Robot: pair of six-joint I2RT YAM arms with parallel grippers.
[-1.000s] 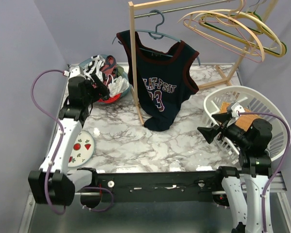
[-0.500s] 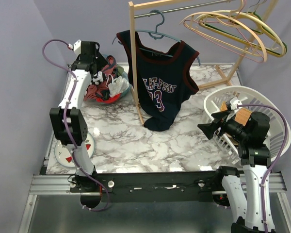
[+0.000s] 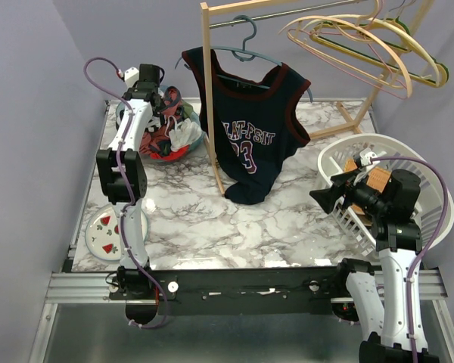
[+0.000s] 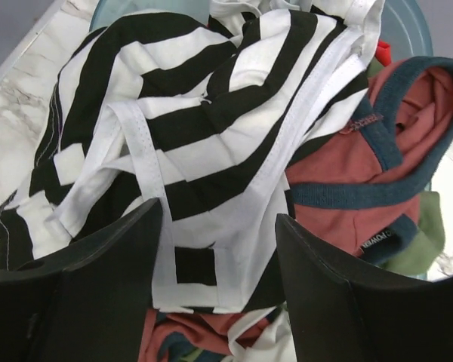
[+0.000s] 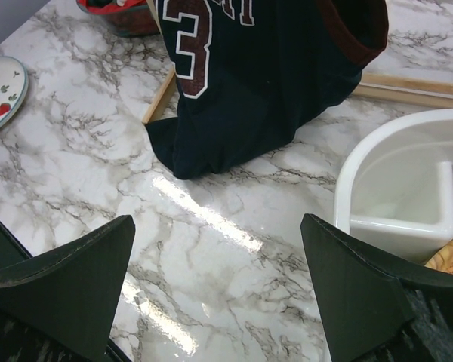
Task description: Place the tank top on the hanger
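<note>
Tank top (image 3: 251,132) hangs on hanger (image 3: 259,54) at the rail. Long axis vertical, neck up, number facing the arms, hem bunched on the tabletop (image 3: 212,219). No change over the last second.

Left tool (image 4: 217,226): fingers spread, just above the striped garment (image 4: 211,113). The arm has stretched out from near the plate (image 3: 98,231).

Right tool (image 5: 217,226): fingers wide apart, empty, beside the basket (image 3: 397,144), barely moved.

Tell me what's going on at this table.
The tank top hangs on the hanger at the wooden rack, hem down on the marble table. Neither arm touches it. The left pincer is open, poised over the striped garment in the bowl of clothes. The right pincer is open and empty beside the white basket.
</note>
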